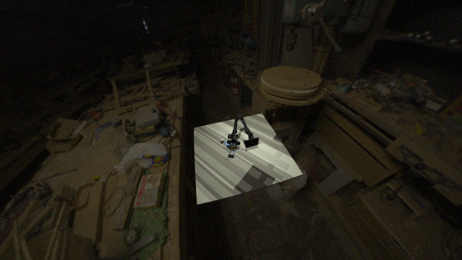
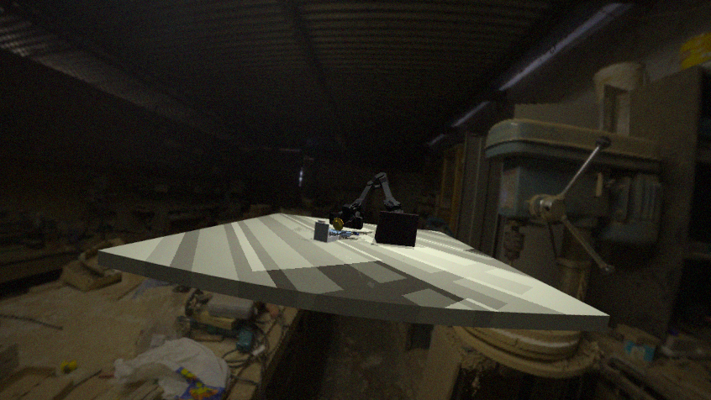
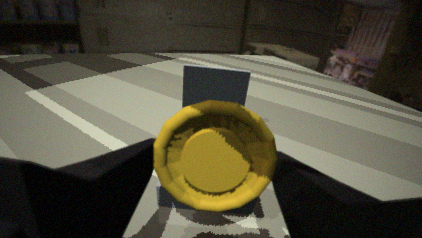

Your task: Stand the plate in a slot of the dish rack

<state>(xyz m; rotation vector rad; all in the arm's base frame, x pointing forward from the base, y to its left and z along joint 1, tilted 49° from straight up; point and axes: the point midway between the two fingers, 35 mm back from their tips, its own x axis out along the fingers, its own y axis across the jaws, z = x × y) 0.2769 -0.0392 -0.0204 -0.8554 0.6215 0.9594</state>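
My gripper point(image 2: 338, 224) point(image 3: 214, 152) is shut on the yellow round plate point(image 1: 232, 147) point(image 2: 337, 223) point(image 3: 215, 160). In the wrist view the plate is held between the two dark fingers, its round face toward the camera. In the top and exterior views the gripper is low over the table, close to the dish rack point(image 1: 231, 151). The plate hides most of the rack in the wrist view; a grey-blue strip point(image 3: 167, 198) shows below the plate's left edge. Whether the plate touches the rack or sits between rails cannot be told.
A dark grey block point(image 2: 321, 231) point(image 3: 216, 84) stands just beyond the plate. A black upright panel point(image 1: 251, 142) point(image 2: 396, 228) stands beside the arm. A light blue item point(image 1: 226, 144) lies near the gripper on the striped table point(image 1: 209, 187) point(image 2: 238, 249).
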